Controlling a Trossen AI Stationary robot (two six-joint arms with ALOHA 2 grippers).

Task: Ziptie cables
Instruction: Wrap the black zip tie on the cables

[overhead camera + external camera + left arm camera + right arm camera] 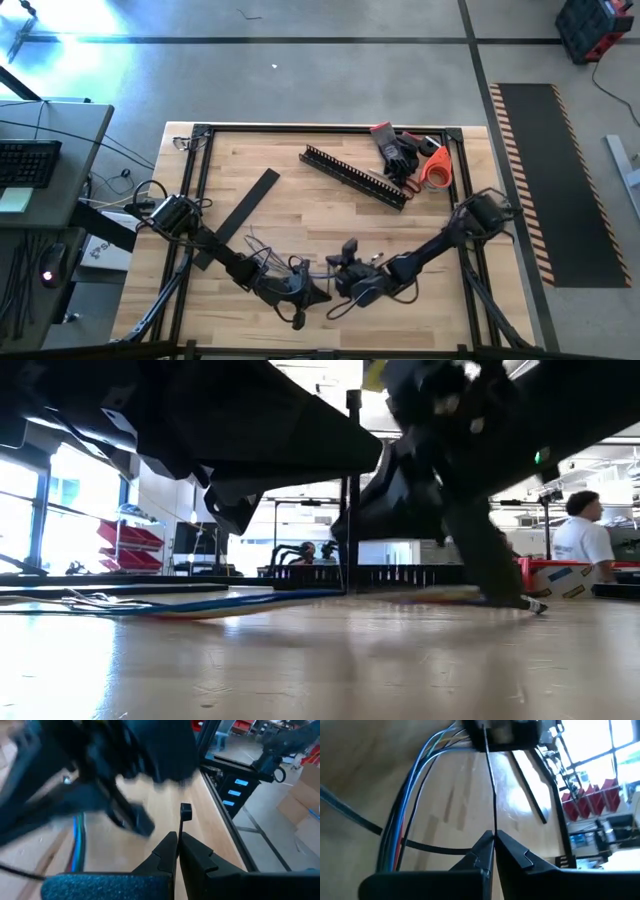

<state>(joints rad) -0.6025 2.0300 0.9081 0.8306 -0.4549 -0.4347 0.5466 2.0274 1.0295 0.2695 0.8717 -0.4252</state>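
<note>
The cables [402, 815] are thin blue, red and dark wires lying in a bundle on the wooden table near its front edge. They also show in the high view [268, 262] and the low view [170, 602]. A thin black zip tie [490, 780] runs between my two grippers. My left gripper [177, 840] is shut on it just below its small square head [185, 810]. My right gripper [493, 839] is shut on its other end. In the high view the two grippers meet tip to tip at the front middle, the left gripper [312, 294] beside the right gripper [345, 280]. My left gripper pinches the zip tie between its two fingertips a little below the head [180, 829]. The head end sticks out past the fingertips, clear of the table. My right gripper pinches the zip tie's thin strap [493, 831] between its two fingertips. The strap runs straight on from the fingertips to my left gripper and looks taut, above the table and beside the cables.
A black comb-toothed channel [355, 175] lies at the back middle, and a flat black strip [248, 205] lies left of it. Dark gloves [395, 150] and an orange roll [436, 170] sit at the back right. A person [582, 535] stands in the room beyond.
</note>
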